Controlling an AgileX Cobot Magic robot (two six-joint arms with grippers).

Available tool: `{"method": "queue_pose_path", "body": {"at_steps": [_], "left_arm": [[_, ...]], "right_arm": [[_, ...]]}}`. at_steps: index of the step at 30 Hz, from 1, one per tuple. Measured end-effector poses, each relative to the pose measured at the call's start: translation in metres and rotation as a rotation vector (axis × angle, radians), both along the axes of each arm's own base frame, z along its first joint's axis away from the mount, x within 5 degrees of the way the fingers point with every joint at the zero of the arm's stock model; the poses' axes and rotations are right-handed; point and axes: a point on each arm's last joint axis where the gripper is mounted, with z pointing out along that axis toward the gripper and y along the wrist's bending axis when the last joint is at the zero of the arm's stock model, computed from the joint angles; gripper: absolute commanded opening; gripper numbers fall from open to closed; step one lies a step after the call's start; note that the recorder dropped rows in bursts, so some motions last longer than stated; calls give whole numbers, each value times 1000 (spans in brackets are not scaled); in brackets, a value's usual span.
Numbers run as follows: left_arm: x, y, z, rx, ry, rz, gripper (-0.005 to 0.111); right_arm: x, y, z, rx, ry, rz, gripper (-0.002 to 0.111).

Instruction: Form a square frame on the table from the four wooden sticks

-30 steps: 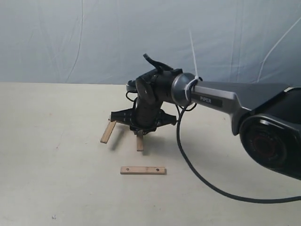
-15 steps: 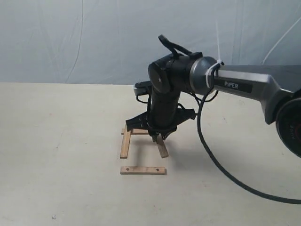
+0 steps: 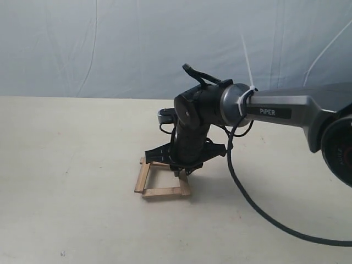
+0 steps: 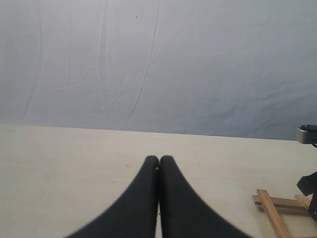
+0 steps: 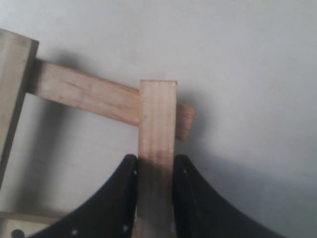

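Wooden sticks, four in all, lie on the pale tabletop as a rough square frame near the middle of the exterior view. Three rest free: one along the near side, one on the left side, and a far stick along the back. The fourth stick forms the right side and is clamped in the right hand, which points down over it from the one dark arm in view.

In the right wrist view two black fingers pinch that stick by its long edges. Its end lies on top of the far stick, whose tip pokes out just past it, so this corner overlaps instead of meeting flush.

The left hand shows only in its own wrist view. Its two fingers are pressed together with nothing between them, apart from the frame, of which parts of all four sticks show at the picture's edge.
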Motion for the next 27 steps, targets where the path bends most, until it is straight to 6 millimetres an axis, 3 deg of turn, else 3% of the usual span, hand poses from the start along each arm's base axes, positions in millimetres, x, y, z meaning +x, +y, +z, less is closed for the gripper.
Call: {"method": "queue_pose_path", "body": {"at_steps": [8,15,27], "left_arm": [[0,0,0,0,0,0,0],[0,0,0,0,0,0,0],[0,0,-1,1,11,-3,0]], "right_arm": [[2,-2,6,4,-18,-7,-1],[16,3,20,39,-75,-15,-1],[30,11,1,-4,-52,-14,-1]]}}
